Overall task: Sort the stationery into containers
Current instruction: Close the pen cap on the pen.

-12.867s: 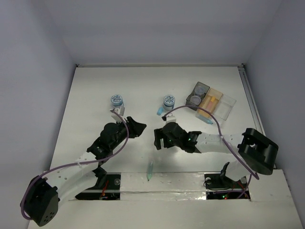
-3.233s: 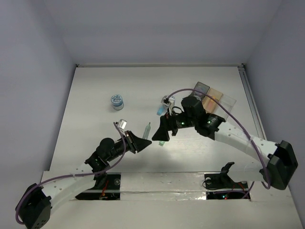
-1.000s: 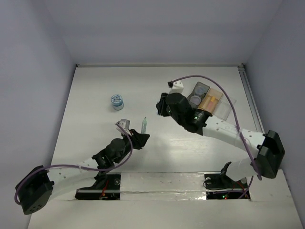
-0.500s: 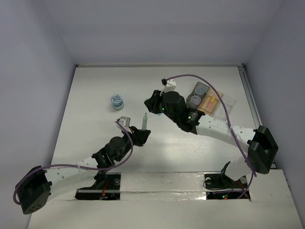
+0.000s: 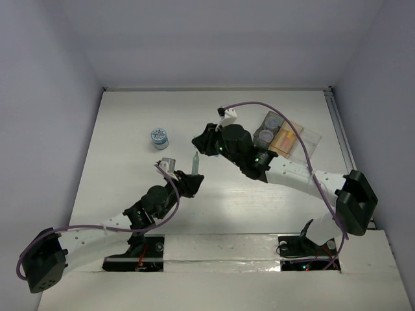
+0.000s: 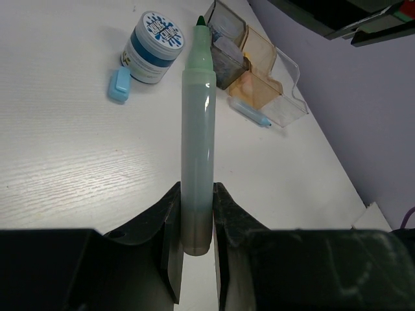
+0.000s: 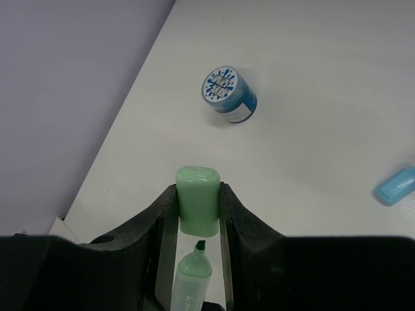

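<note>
My left gripper (image 5: 187, 182) is shut on the lower barrel of an uncapped pale green marker (image 6: 198, 129), held upright with its tip up. My right gripper (image 7: 198, 192) is shut on the matching green cap (image 7: 198, 201), which hangs just above the marker's tip (image 7: 200, 246) without touching it. In the top view the two grippers meet near the table's middle, with the right gripper (image 5: 198, 144) over the marker (image 5: 194, 164). A blue-and-white jar (image 5: 159, 137) stands to the left. The containers (image 5: 286, 134) sit at the back right: dark grey (image 6: 227, 39), tan (image 6: 256, 71) and clear (image 6: 285, 103).
Another patterned jar (image 6: 155, 46) and a small light blue cap (image 6: 119, 85) lie on the table near the containers. A blue marker piece (image 6: 253, 116) lies beside the tan bin. The right arm's purple cable (image 5: 285, 120) arches over the bins. White walls enclose the table.
My right gripper has picked up the green cap and brought it over the marker's tip. The left gripper has nudged the marker slightly up and back.
</note>
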`<action>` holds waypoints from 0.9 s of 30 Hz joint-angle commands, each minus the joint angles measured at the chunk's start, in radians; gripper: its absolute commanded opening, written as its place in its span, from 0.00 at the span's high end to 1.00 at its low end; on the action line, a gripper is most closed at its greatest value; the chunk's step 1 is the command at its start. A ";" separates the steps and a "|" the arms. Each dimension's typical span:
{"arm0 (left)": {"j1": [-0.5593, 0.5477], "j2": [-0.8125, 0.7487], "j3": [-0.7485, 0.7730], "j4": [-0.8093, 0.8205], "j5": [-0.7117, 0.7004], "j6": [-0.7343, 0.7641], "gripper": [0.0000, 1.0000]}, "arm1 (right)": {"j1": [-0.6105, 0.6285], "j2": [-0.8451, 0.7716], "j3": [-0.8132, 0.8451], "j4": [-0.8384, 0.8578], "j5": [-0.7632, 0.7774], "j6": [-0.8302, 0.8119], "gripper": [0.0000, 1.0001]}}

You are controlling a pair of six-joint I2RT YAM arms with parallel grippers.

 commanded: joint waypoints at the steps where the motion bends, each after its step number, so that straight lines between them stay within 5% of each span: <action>1: -0.006 -0.015 0.045 0.030 -0.014 0.019 1.00 | 0.004 0.010 -0.009 0.071 -0.035 0.018 1.00; 27: -0.006 -0.038 0.048 0.007 -0.045 0.019 1.00 | 0.022 -0.007 -0.114 0.154 -0.133 0.107 1.00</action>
